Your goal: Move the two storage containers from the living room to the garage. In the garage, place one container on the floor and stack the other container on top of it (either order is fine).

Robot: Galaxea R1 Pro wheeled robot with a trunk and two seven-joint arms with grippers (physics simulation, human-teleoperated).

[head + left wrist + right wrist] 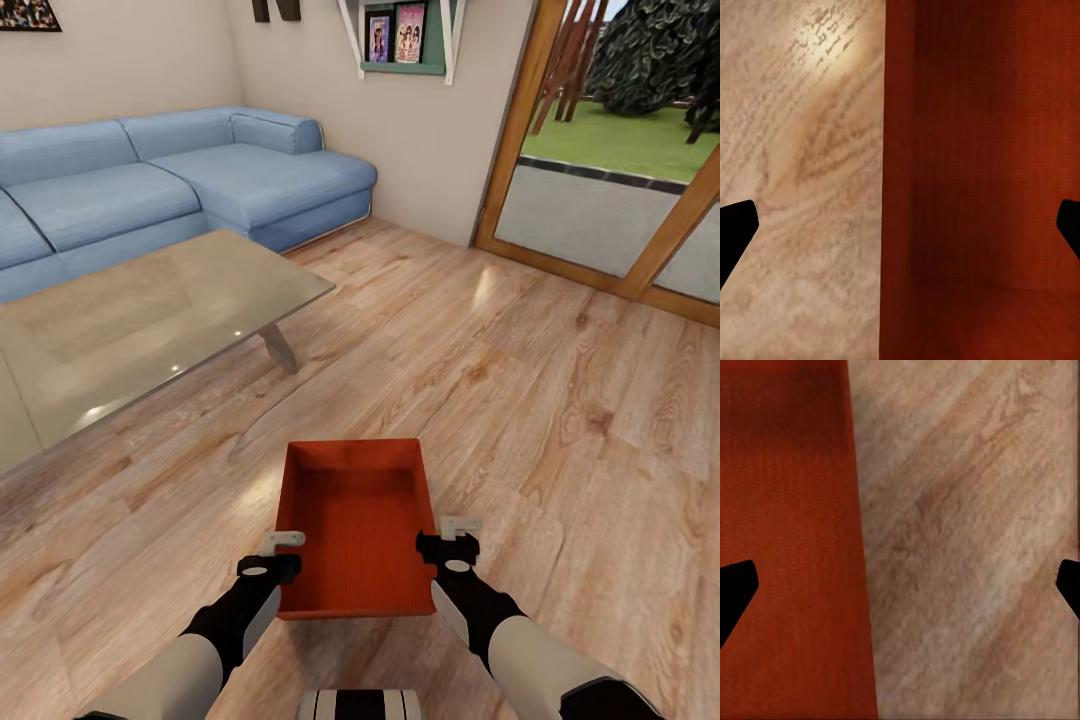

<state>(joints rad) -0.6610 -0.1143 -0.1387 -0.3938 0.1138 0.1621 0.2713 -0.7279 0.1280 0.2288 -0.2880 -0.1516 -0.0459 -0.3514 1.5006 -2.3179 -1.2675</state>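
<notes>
Both hands, left [285, 540] and right [450, 528], spread wide, straddle the side walls of the orange-red rectangular open-topped container [355, 525] above the light wood plank floor [560, 420].

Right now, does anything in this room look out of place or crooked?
Nothing looks spilled or broken. The orange box sits square between the left gripper and right gripper, above the wood floor. The sofa and glass table look tidy.

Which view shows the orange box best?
The head view: the whole orange box shows, open-topped, between both grippers above the wood floor. Each wrist view catches just one wall edge and part of its inside.
</notes>
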